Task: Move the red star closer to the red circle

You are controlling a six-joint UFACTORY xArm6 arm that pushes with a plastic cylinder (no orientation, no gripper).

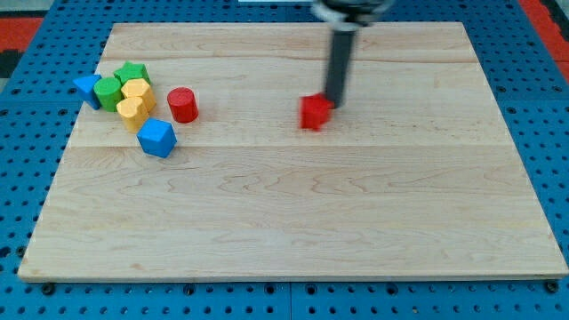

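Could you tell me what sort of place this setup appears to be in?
Probably a robotics lab bench, not a home or workshop. A pale wooden board lies on a blue perforated base. Small coloured blocks sit on the board, and my tip rests by the red star, with the red circle toward the view's left.

The arm is reaching in from the view's top, only its dark lower end showing at the frame's edge. The rod [340, 62] is hanging nearly upright, leaning slightly so its upper part is sitting a little toward the view's right. My tip [333, 103] is resting at board height, touching the upper right edge of the red star [313, 113].
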